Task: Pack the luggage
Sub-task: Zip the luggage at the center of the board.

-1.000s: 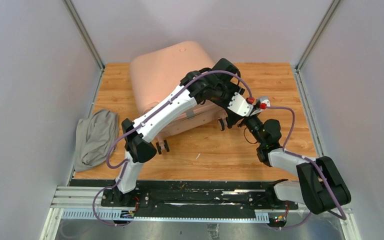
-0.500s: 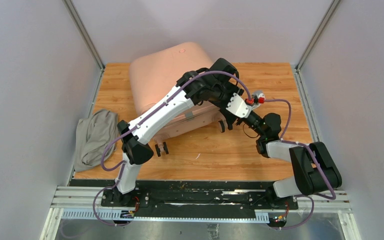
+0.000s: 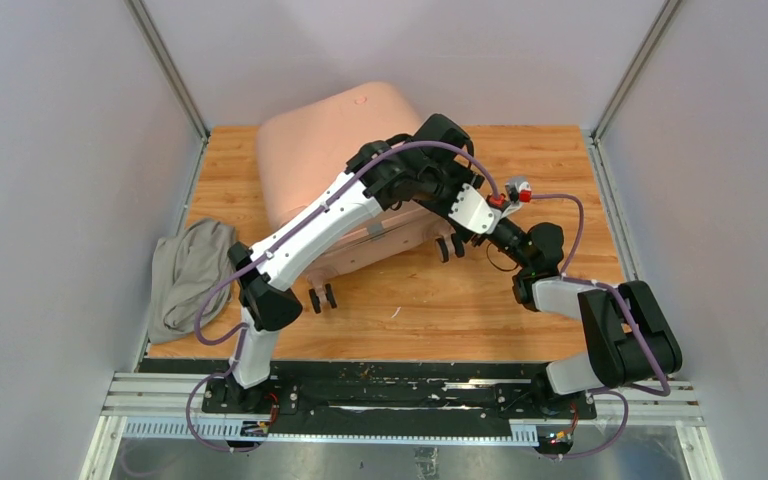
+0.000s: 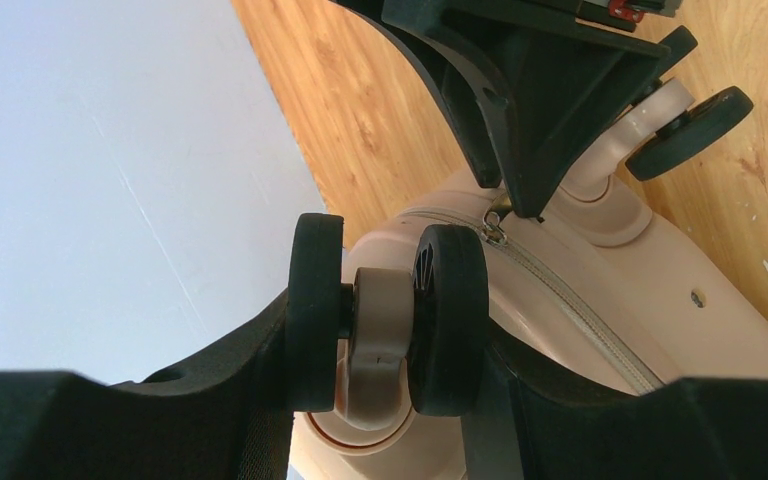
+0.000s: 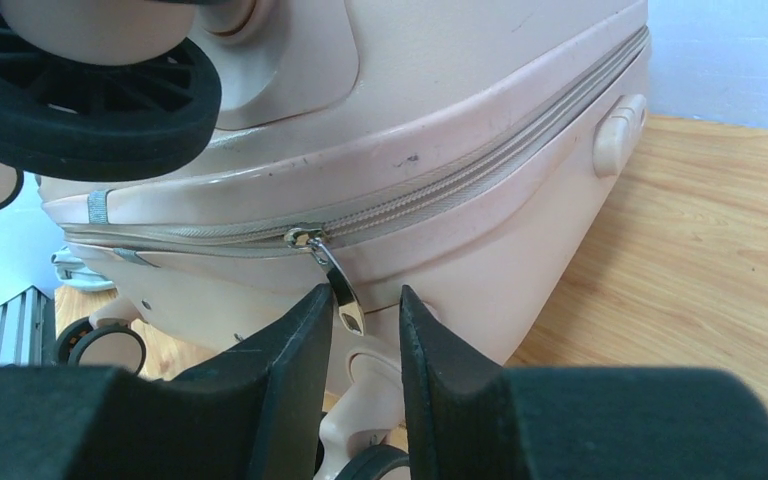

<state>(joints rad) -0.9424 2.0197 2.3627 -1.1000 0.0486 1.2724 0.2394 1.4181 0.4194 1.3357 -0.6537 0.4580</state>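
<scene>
Here, wood-grain tabletop, pale grey walls, pink luggage, grey cloth

Crumpled grey cloth at left edge of wooden table

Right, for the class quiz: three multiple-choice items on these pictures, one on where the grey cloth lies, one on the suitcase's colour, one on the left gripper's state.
1. Where is the grey cloth? A on the suitcase; B at the left edge of the table; C by the far wall.
2. The suitcase shell is: A pale pink; B blue; C black.
3. The left gripper is: A open in air; B shut on the cloth; C shut on a caster wheel.
Key: 1B, it lies apart from the suitcase; 2A, pink in every view; 3C, its fingers press both wheel sides.
</scene>
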